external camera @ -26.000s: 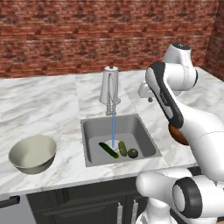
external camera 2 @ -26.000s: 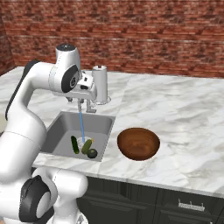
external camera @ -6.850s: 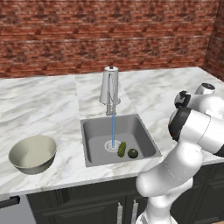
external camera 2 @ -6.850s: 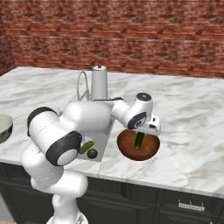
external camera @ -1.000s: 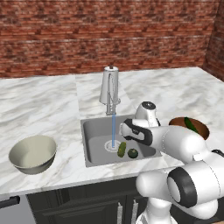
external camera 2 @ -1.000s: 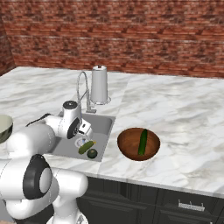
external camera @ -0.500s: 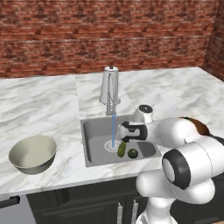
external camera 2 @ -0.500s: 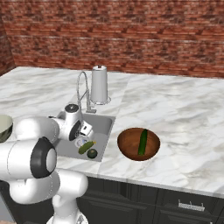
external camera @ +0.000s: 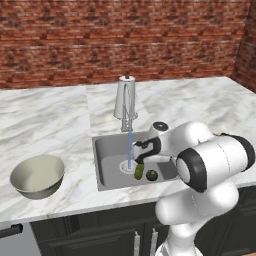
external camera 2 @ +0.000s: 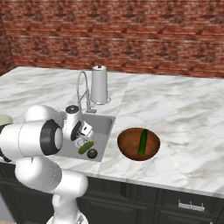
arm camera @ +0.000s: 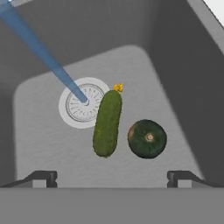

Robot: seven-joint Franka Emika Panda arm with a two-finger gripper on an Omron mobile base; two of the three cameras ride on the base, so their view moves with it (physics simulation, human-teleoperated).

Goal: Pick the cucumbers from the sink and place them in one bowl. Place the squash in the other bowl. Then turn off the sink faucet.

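Down in the sink, the gripper hangs with its jaws spread wide and empty above the basin floor, the water stream falling onto the drain. Between the two fingertips, but farther along, the plump light green cucumber lies beside the drain with the round dark squash just beside it. Apart on the counter, the reddish-brown bowl holds the long dark cucumber.

Bulbous white arm, dark joints
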